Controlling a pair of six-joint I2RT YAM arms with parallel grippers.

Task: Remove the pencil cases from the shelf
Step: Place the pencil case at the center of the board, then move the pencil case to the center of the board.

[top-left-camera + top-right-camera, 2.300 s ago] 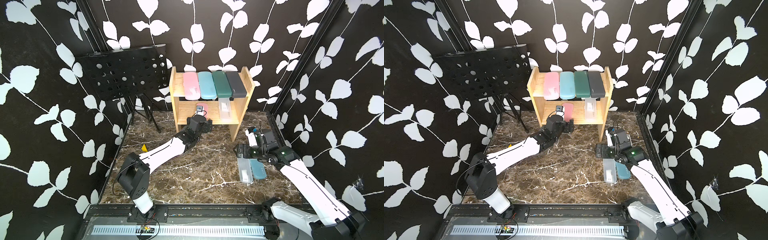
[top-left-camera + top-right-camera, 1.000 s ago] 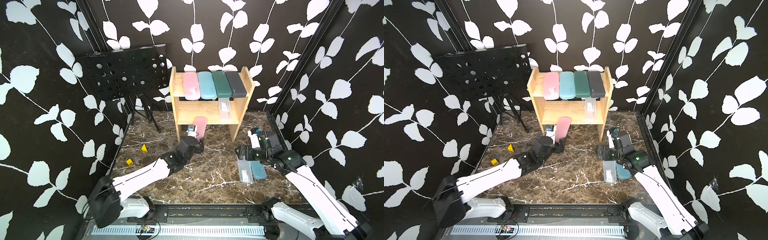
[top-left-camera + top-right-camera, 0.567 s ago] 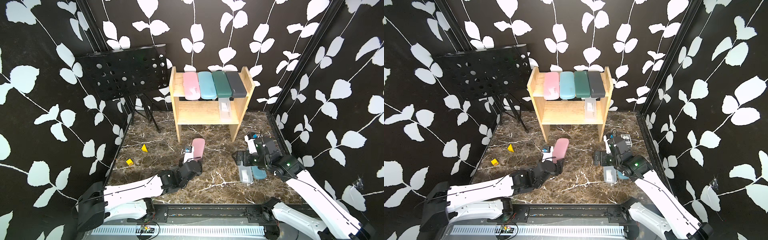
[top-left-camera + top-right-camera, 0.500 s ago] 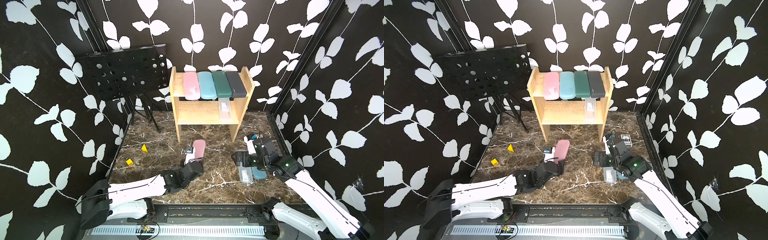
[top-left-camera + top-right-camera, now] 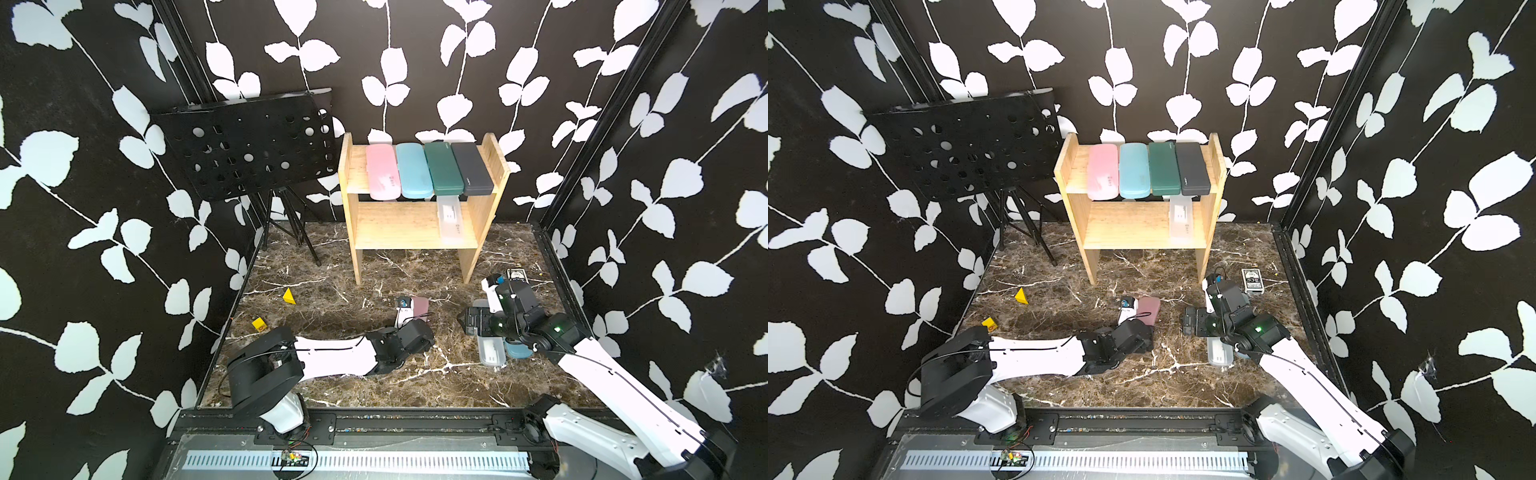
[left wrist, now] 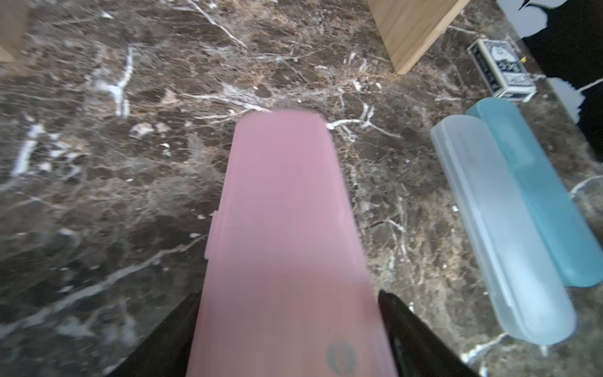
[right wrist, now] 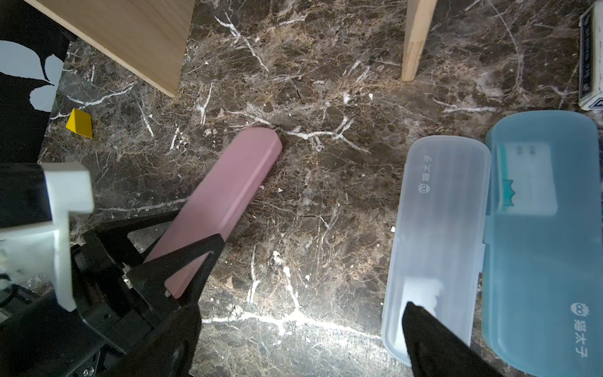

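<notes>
The wooden shelf [image 5: 399,224] holds pink [image 5: 382,172], light blue [image 5: 412,170], dark green [image 5: 444,168] and dark grey [image 5: 471,168] pencil cases on its top board. A frosted clear one [image 5: 451,222] lies on the lower board. Another pink case [image 7: 228,192] slants down to the marble floor, its far end touching. My left gripper [image 6: 287,292] holds its near end, a finger against each side. My right gripper [image 7: 300,313] hovers open above a clear case [image 7: 437,228] and a blue case [image 7: 538,228] lying side by side on the floor.
A black perforated music stand [image 5: 249,145] on a tripod stands left of the shelf. A card box [image 5: 516,275] lies by the right wall, behind my right arm. Two yellow blocks [image 5: 289,297] [image 5: 258,323] lie at the left of the floor.
My left arm drew the pink case off the lower board and brought it down to the front of the floor, where its jaws still hold it. The right arm shifted slightly forward.
</notes>
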